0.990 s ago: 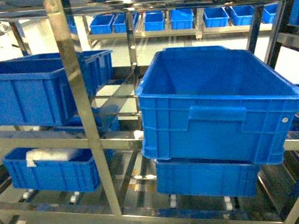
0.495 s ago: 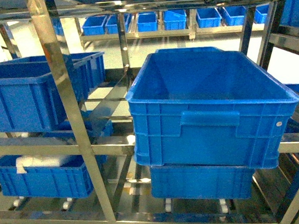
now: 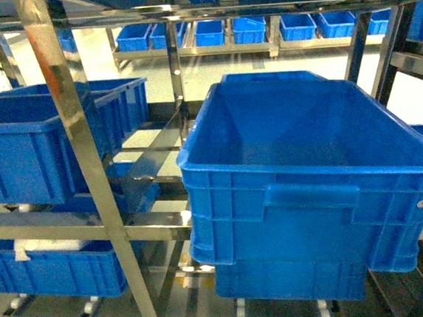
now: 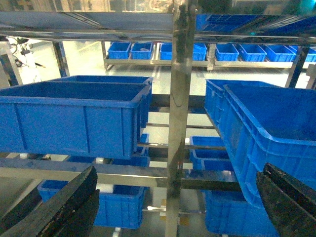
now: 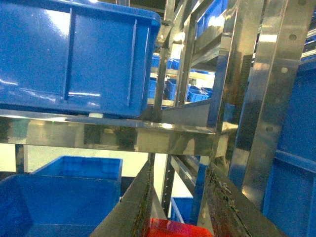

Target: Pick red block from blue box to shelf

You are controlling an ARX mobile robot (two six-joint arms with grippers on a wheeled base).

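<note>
A glossy red block (image 5: pixel 170 228) shows at the bottom of the right wrist view, pinched between the two fingers of my right gripper (image 5: pixel 180 167), which is shut on it. That gripper points up at a steel rail (image 5: pixel 113 136) of the shelf. The shelf's shiny upright (image 3: pixel 80 177) stands at the left of the head view. My left gripper (image 4: pixel 175 197) is open and empty, its dark fingers (image 4: pixel 64 207) spread wide in front of a shelf post (image 4: pixel 180 98). The blue box is in view. Neither gripper appears in the head view.
A large royal-blue ribbed crate (image 3: pixel 310 187) sits on the shelf tier ahead, another crate (image 3: pixel 25 145) to its left. A lower crate (image 3: pixel 50 265) holds something white. A row of small crates (image 3: pixel 259 28) lines a far rack. A crate (image 5: pixel 74 54) hangs above the right gripper.
The head view has shifted: the shelf upright slid left and the big crate now looks larger and nearer, lower right in view.
</note>
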